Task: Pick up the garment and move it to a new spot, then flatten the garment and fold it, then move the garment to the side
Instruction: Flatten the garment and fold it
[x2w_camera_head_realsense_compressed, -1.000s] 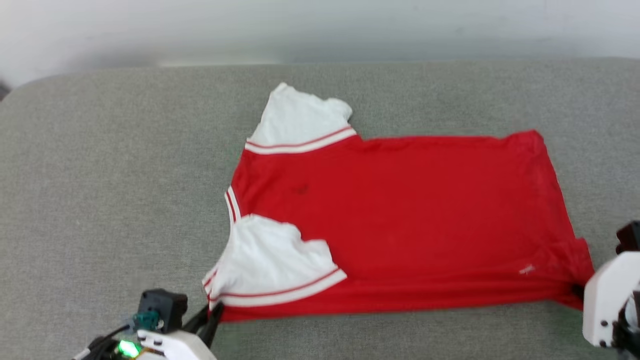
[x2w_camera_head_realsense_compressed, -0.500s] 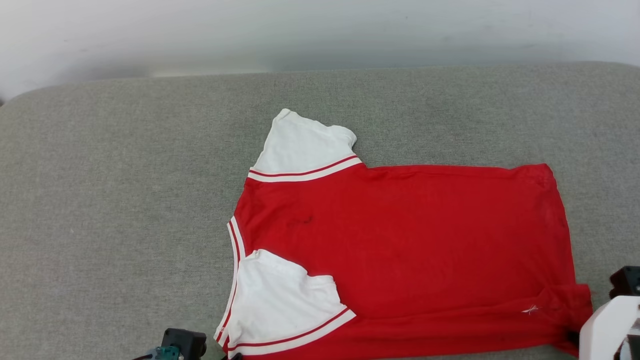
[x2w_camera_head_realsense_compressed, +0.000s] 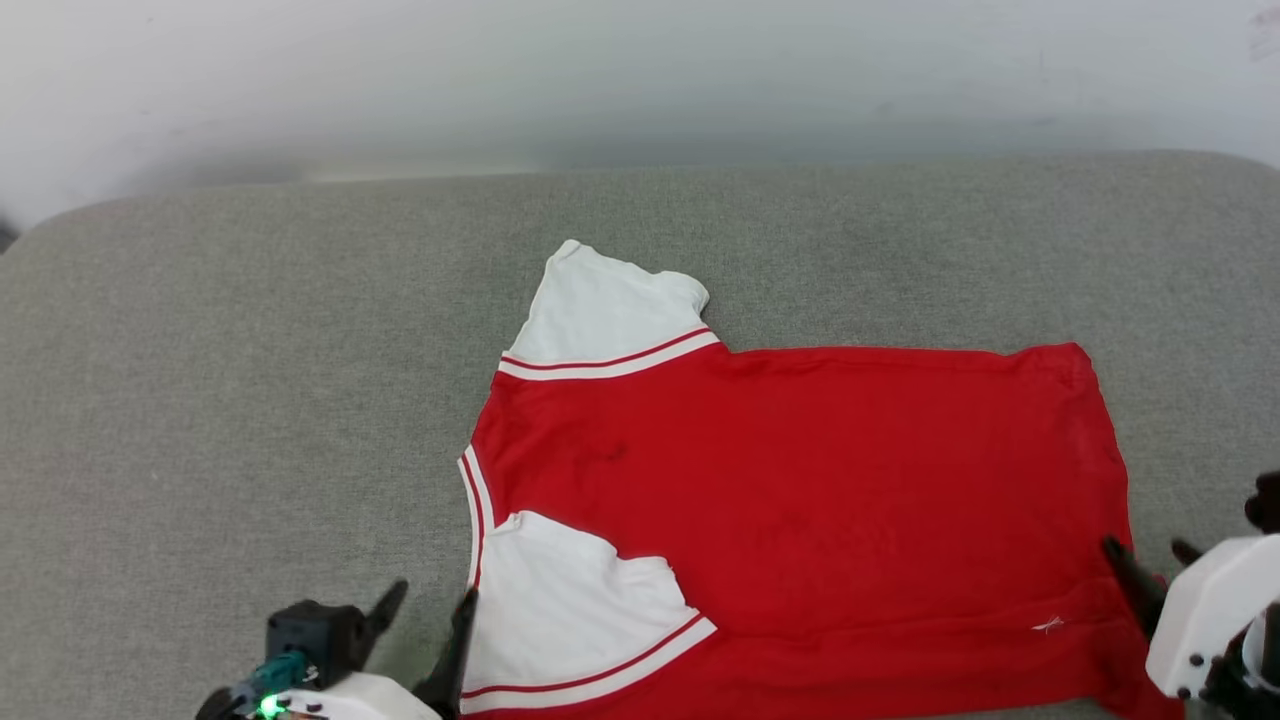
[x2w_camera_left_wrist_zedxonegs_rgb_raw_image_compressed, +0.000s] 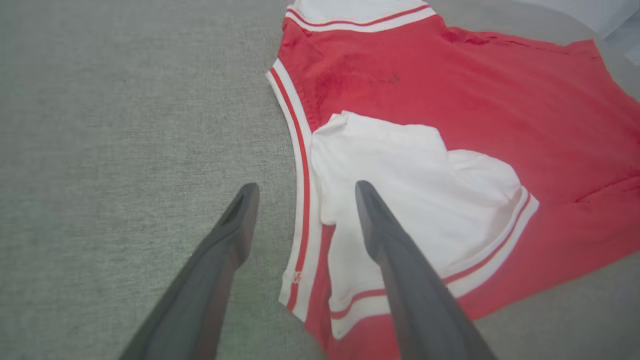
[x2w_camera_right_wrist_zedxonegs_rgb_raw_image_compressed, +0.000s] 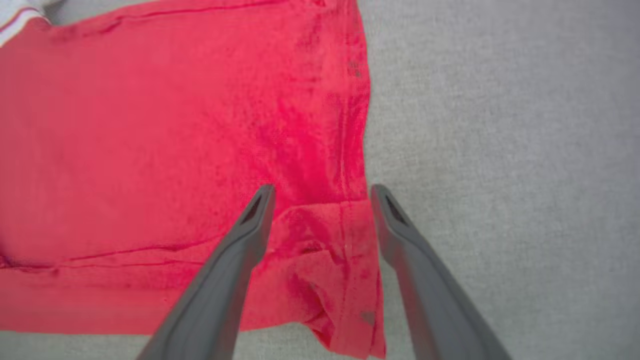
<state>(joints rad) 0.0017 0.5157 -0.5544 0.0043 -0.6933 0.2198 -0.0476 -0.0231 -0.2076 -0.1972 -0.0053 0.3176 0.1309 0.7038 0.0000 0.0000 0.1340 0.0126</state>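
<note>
The garment lies spread on the grey padded surface, collar toward 9 o'clock and hem toward 3 o'clock. It looks light and limp, likely to sag and drag, so I'd pinch it at the shoulder seam and hem corner. The left gripper at its 7 o'clock and the right gripper at 4 o'clock are both spread and hold nothing. The right wrist view shows the hem corner rumpled and doubled between the fingers, a detail the head view largely hides behind the arm.

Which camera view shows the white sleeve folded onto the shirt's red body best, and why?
The left wrist view: the folded sleeve sits large and central, creases and striped trim plain. The head view shows it smaller, near the bottom edge. The right wrist view shows the garment's red hem end.
</note>
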